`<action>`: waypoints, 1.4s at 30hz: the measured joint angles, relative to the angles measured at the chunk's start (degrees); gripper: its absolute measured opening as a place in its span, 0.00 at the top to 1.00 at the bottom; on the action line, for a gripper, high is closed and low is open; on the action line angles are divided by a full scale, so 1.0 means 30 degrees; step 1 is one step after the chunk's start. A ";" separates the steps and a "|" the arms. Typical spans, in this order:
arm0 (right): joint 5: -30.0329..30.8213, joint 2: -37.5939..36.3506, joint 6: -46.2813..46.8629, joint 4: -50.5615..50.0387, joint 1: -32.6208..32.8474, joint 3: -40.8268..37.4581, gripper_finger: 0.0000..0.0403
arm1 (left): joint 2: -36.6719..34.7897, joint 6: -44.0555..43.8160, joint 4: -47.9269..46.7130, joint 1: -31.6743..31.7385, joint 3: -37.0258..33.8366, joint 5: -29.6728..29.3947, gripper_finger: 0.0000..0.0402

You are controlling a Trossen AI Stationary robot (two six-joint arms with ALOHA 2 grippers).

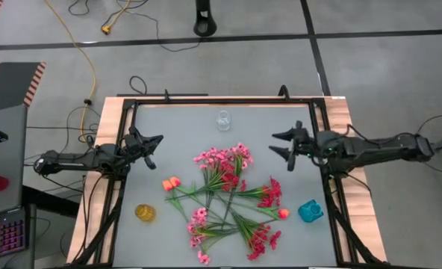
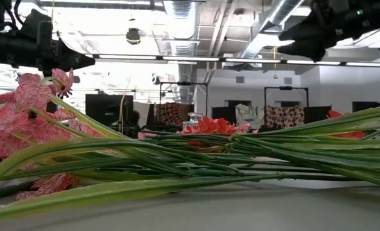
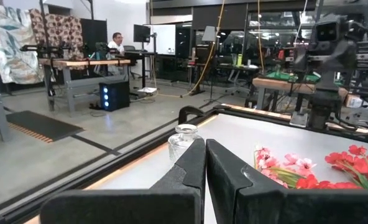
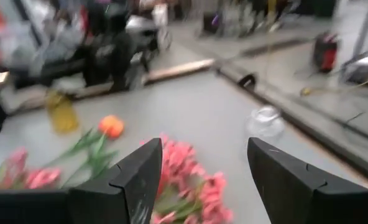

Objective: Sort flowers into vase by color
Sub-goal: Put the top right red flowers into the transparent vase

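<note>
Hovering with its jaws spread wide and gripping nothing, the right gripper (image 1: 283, 146) is facing inward over the counter (image 1: 169, 127), and the pile of flowers (image 1: 225, 196) is lying just ahead of and below those jaws. Nearest them is the pink cluster (image 1: 222, 161), its stems running away toward the counter's front edge, roughly crosswise to the jaws' reach. The right arm looks the nearer one. Farther off, the left gripper (image 1: 151, 149) is waiting with jaws pressed together, empty. Around the pile, the clear vase (image 1: 222, 120), yellow vase (image 1: 145, 212) and teal vase (image 1: 310, 211) are standing apart.
</note>
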 joint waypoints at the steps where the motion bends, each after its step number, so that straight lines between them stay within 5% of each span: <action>1: -0.0193 0.0710 0.0002 -0.0535 0.0259 0.0661 0.34 | 0.0000 0.0035 0.0003 -0.0003 -0.0003 0.0000 1.00; 18: -0.0740 1.0934 0.0429 -0.8582 0.3693 0.8653 0.34 | 0.0000 0.0009 0.0003 -0.0004 -0.0007 0.0000 1.00; 42: -0.4703 1.8891 0.1423 -0.8349 0.4359 0.9532 0.34 | 0.0007 0.0002 0.0000 0.0002 -0.0007 -0.0007 1.00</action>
